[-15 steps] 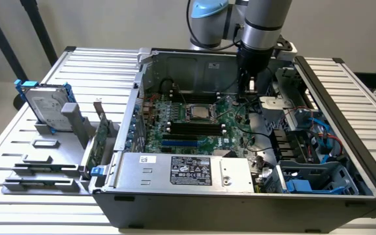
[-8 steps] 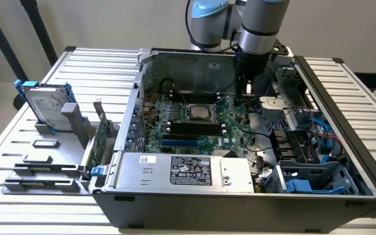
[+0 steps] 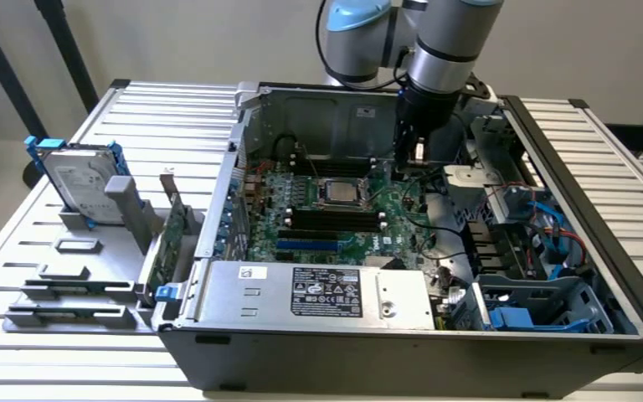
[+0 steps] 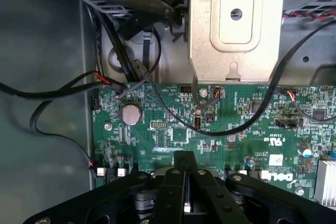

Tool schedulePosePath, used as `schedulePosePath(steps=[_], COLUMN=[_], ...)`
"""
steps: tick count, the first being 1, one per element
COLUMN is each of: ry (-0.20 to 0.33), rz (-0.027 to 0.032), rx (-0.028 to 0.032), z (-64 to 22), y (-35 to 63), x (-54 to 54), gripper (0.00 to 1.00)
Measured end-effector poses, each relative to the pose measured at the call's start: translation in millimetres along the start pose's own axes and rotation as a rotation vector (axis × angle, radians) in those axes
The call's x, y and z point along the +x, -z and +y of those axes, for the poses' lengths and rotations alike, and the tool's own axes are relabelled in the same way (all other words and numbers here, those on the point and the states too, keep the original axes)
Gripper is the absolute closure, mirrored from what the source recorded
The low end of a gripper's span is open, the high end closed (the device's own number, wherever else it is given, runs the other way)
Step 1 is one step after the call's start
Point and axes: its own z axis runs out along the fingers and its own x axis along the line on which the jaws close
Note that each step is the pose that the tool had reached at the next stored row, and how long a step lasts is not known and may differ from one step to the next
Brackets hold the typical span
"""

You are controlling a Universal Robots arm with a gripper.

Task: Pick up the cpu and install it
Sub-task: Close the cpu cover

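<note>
- the gripper (image 3: pixel 419 163) hangs inside the open computer case (image 3: pixel 582 209), in the upper middle of the exterior view and low over the green board (image 3: pixel 394 209).
- its jaws are pressed together, and as far as i can see nothing is held between them.
- the cpu (image 3: pixel 341 193) is a dull silver square near the centre of the exterior view, lying flat inside its dark socket frame on the board.
- it looks to be seated there already, though i cannot tell whether it is latched down.
- the relation that counts: the cpu lies toward the exterior view's left of the jaws and a little lower in the frame, near but clearly apart, with a strip of board between them.
- being square, the cpu has no long axis; its edges run in line with the board's edges and with the dark memory slots (image 3: pixel 327 219) just below it in the frame.
- in the wrist view the gripper (image 4: pixel 184 169) looks down on a part of the board that carries a round coin battery (image 4: pixel 130 114) and is crossed by a black cable (image 4: pixel 247 124).
- there is a single arm, so there is no question of which hand is nearer.
</note>
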Motion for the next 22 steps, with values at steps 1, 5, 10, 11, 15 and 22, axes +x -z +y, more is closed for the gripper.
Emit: schedulePosePath(steps=[1,5,10,11,15,22], ry=[0.000,-0.001,-0.001,-0.002,-0.002,-0.003], rz=[-0.0012,-0.0075,-0.0136,-0.0146,-0.0161,-0.0184], rx=[0.0095,0.0447,0.0849,0.0922,0.1161,0.1585], z=[0.0,-0.5,-2.0,-2.7,-9.0,-21.7], y=[0.0,0.0,-0.1,-0.2,-0.7,-1.5], x=[0.0,0.0,0.0,-0.1,-0.3,-0.6], gripper=[0.89,0.89,0.89,0.89,0.89,0.89])
